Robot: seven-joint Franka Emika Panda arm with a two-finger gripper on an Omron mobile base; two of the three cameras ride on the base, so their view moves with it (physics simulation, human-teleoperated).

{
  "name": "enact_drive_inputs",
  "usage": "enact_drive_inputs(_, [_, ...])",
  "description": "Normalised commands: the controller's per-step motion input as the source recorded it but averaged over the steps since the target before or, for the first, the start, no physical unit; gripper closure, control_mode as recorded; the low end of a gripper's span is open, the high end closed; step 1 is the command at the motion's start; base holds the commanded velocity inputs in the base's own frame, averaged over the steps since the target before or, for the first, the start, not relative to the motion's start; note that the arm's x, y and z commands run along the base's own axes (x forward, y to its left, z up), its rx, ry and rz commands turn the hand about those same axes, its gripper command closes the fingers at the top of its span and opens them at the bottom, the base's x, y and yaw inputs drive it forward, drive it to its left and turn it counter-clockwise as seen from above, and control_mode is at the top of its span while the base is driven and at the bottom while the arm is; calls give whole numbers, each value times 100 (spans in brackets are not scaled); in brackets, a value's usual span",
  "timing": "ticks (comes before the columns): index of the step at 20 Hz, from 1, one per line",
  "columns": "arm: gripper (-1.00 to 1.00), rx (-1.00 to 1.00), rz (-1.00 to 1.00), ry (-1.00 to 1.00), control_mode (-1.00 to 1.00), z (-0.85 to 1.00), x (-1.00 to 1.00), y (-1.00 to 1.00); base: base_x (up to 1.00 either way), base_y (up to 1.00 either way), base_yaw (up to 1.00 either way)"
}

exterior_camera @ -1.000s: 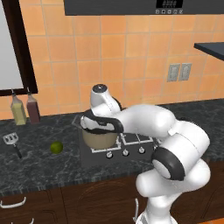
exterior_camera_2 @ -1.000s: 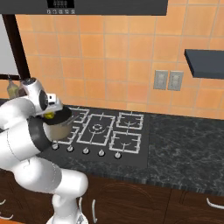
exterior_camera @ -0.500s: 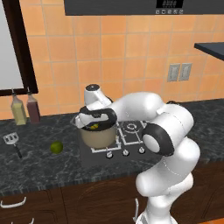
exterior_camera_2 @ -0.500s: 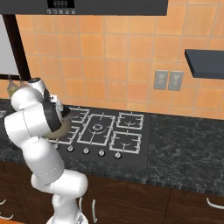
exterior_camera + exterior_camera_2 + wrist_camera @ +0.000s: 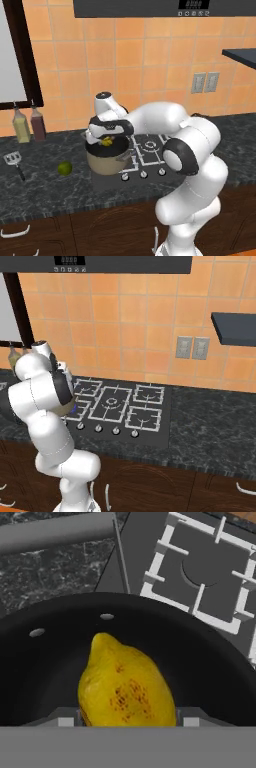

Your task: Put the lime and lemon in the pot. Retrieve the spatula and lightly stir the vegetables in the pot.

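**Inspector:** Starting with the hand: your gripper (image 5: pixel 106 141) hangs over the mouth of the pot (image 5: pixel 106 161), and the lemon (image 5: pixel 107 142) sits between its jaws. In the hand view the lemon (image 5: pixel 125 687) lies close against the gripper (image 5: pixel 129 722), with the pot's black inside (image 5: pixel 200 677) all around it. The jaws stand about as wide as the fruit. I read that as a grip on the lemon, though you cannot see from these views whether the fruit already touches the pot floor.

**Operator:** And where do the other items lie?

**Inspector:** Your pot stands on the front left burner of the stove (image 5: pixel 150 150). The lime (image 5: pixel 64 168) rests on the dark counter (image 5: pixel 45 195), to the left of the pot and apart from it. The spatula (image 5: pixel 14 163) lies further left on the same counter, head toward the wall, handle toward the front edge. Two bottles (image 5: pixel 29 125) stand against the tiled wall behind it. From the right base view your arm (image 5: pixel 42 401) covers the pot; the stove grates (image 5: pixel 117 403) show beside it.
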Motion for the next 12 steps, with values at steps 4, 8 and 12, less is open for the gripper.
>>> enact_drive_inputs(4, [-100,0,3,0,-100,0,-18,-15,0,0,0])
enact_drive_inputs(8, [-100,0,3,-2,-100,13,-25,-4,0,0,0])
enact_drive_inputs(12, [-100,12,4,-20,-100,100,-83,-17,0,0,0])
